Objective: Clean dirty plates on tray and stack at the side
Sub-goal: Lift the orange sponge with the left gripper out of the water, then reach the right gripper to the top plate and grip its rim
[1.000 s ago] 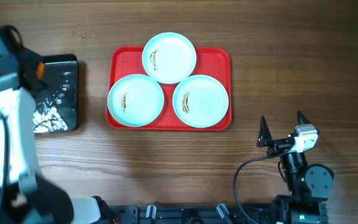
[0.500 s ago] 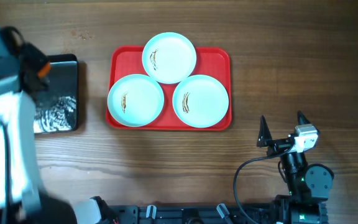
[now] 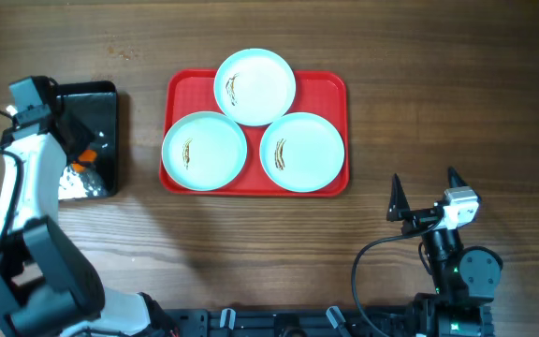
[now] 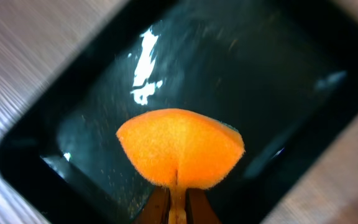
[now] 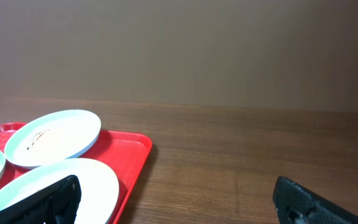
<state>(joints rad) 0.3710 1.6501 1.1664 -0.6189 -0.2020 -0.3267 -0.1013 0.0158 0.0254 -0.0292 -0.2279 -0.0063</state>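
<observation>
Three white plates lie on the red tray: one at the back, one front left, one front right. Each has a small brown smear near its centre. My left gripper is shut on an orange sponge and holds it over the black tray. My right gripper is open and empty, at the front right of the table, right of the red tray. In the right wrist view the back plate, the nearer plate and the red tray show.
The glossy black tray sits left of the red tray and shows glints of light at its near end. A cable runs by the right arm's base.
My left arm has swung down over the black tray, bringing the gripper with the orange sponge toward the tray's near end. The right arm and the plates have not moved.
</observation>
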